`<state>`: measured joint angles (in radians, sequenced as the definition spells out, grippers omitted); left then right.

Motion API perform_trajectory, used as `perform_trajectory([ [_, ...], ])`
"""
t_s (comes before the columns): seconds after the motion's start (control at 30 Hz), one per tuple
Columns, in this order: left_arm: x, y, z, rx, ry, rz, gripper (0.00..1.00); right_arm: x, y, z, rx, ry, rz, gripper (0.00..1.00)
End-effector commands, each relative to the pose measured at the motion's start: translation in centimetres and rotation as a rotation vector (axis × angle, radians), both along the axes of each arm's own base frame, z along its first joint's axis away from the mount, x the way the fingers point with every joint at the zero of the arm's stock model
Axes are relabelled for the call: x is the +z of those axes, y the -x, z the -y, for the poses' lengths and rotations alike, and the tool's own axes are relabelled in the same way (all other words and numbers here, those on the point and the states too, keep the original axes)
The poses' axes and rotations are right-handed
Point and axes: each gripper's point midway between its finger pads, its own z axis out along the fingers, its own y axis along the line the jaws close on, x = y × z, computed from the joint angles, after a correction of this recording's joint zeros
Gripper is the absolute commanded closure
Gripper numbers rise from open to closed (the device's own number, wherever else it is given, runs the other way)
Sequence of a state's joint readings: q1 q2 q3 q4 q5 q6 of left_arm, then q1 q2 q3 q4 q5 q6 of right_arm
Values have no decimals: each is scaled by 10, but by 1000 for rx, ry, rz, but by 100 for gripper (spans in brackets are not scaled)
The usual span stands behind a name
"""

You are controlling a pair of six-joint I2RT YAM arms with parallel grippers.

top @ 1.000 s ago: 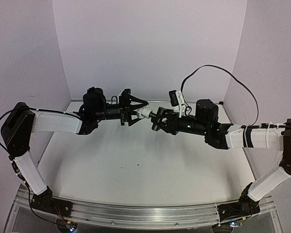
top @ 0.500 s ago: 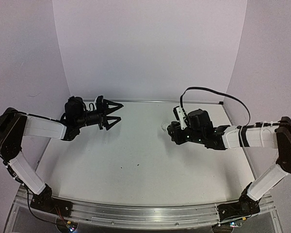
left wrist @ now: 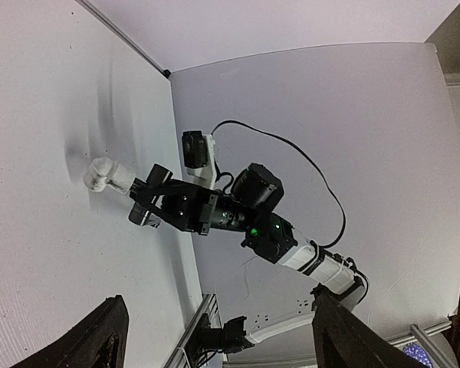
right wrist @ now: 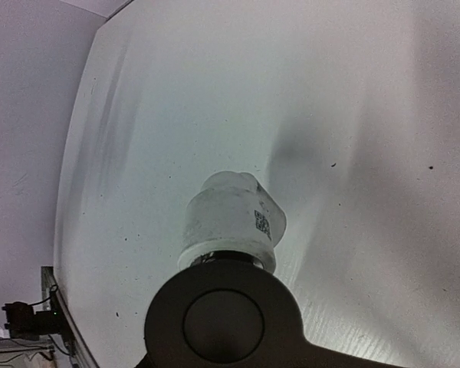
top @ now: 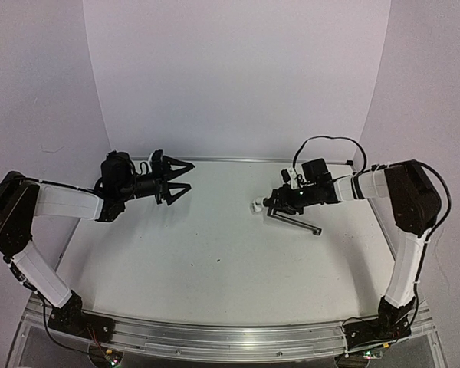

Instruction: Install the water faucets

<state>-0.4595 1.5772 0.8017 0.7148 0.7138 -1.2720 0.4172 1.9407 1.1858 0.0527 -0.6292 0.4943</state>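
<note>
**Top view.**
- Left hand (top: 185,178): at the 10 o'clock part of the bench (top: 215,268), above the surface. Fingers spread wide, nothing between them.
- Right hand (top: 268,204): at about 1 o'clock from the bench centre, pointing toward 9 o'clock. How far open cannot be told from here.
- White fitting (top: 257,205): held above the bench at the tip of the right hand, joined to the faucet.
- Black spout (top: 295,224): thin rod running from under the right hand toward 4 o'clock, with a short bend at its far end. It is gripped, not lying on the bench.
- Cable (top: 326,142): looped above the right wrist.

**Left wrist view.**
- Left hand (left wrist: 215,307): two finger ends at the lower edge, far apart, empty.
- Right hand (left wrist: 144,198): seen across the bench. The fitting (left wrist: 107,175) is at its tip, clear of the surface. Grip not readable.

**Right wrist view.**
- Fitting (right wrist: 230,218): central, held above the bench (right wrist: 215,92), with a small printed code on its side.
- Dark disc (right wrist: 222,322): blurred, close to the lens, touching the fitting's near end. It hides the fingers, so the hand's opening cannot be told.
</note>
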Motion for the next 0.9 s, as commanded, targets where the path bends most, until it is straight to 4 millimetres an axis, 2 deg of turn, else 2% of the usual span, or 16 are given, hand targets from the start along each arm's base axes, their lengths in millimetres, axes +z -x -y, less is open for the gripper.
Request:
perform_trajectory([
  [0.0, 23, 6, 1, -16, 21, 72, 14, 15, -18, -18, 85, -201, -103, 100],
  [0.17, 18, 10, -1, -17, 16, 61, 14, -20, -42, -8, 80, -245, -195, 100],
  [0.3, 16, 14, -4, -9, 13, 59, 14, -42, -54, 2, 46, -242, -226, 92],
  [0.4, 15, 14, -5, -4, 10, 61, 14, -62, -67, 16, -14, -204, -235, 90],
  [0.5, 15, 15, -5, -9, 10, 60, 14, -80, -71, 29, -54, -143, -244, 88],
  [0.6, 15, 16, -5, -14, 9, 65, 14, -95, -69, 40, -74, -98, -270, 78],
  [0.73, 14, 16, -4, -16, 6, 64, 14, -96, -62, 42, -60, -82, -279, 61],
  [0.87, 12, 16, -4, -20, 5, 61, 13, -72, -60, 41, -50, -102, -251, 42],
])
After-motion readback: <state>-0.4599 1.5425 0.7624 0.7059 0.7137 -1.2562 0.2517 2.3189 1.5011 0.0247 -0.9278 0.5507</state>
